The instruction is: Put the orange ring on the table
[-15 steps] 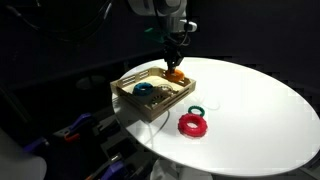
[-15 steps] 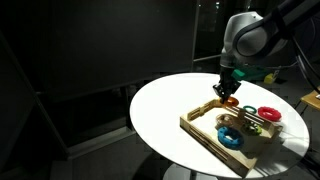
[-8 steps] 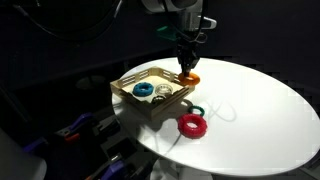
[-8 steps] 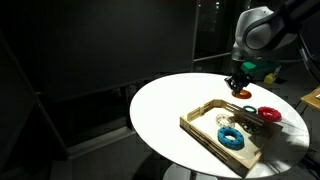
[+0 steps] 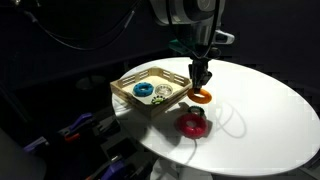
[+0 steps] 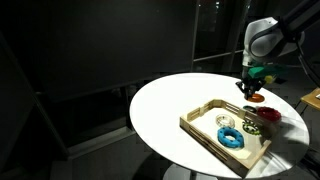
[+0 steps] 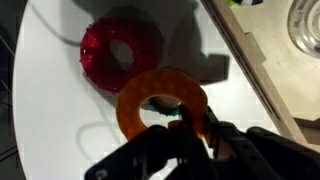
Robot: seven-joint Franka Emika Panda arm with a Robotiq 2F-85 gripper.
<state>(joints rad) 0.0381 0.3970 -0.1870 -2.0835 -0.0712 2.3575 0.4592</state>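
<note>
My gripper is shut on the orange ring and holds it over the round white table, just beside the wooden tray. In the wrist view the orange ring hangs from my fingers, above the white surface, with the red ring lying on the table just beyond it. The red ring sits near the table's front edge. In an exterior view my gripper holds the orange ring past the tray's far end.
The slatted wooden tray holds a blue ring and two other small items. A green ring shows partly under the orange ring. The tray's edge runs along the right of the wrist view.
My gripper has carried the orange ring out of the tray, over the tray's edge, to above the table next to the red ring.
</note>
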